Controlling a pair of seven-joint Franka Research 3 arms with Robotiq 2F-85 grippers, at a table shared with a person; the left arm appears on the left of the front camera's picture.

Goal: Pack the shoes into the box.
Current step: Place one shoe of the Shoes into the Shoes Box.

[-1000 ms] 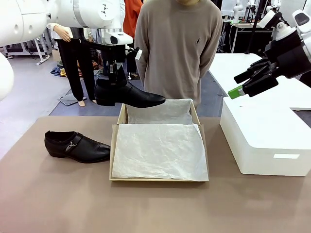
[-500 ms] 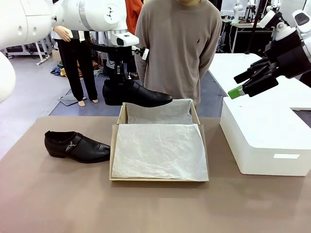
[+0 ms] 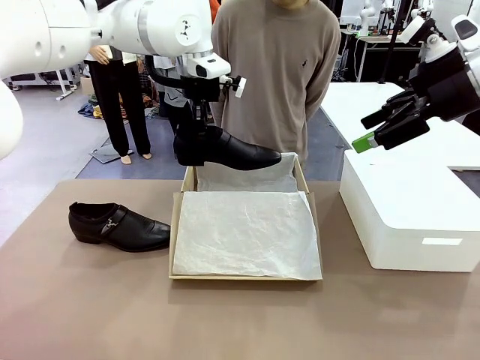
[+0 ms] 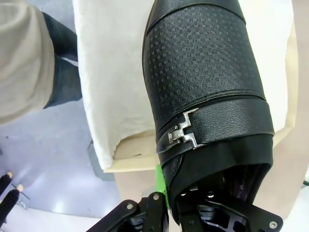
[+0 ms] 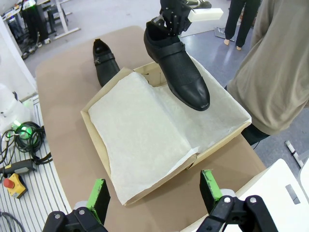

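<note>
My left gripper [image 3: 196, 132] is shut on the heel end of one black shoe [image 3: 225, 151], holding it in the air over the far left corner of the tan box [image 3: 179, 214]. That shoe [image 4: 207, 92] shows its buckle strap in the left wrist view, and the shoe [image 5: 178, 67] hangs above the tissue paper [image 5: 140, 130] in the right wrist view. The other black shoe [image 3: 118, 226] lies on the table left of the box. High over the white box, my right gripper [image 3: 367, 131] is open and holds nothing; its green pads [image 5: 99, 193] stand wide apart.
A larger white box [image 3: 409, 214] sits on the table at the right. A person in a beige sweater [image 3: 274, 75] stands at the far side, just behind the tan box. The brown table [image 3: 240, 315] has bare room in front.
My left gripper has carried the shoe to the right, from beside the box's far left corner to over it. The right arm has not moved.
</note>
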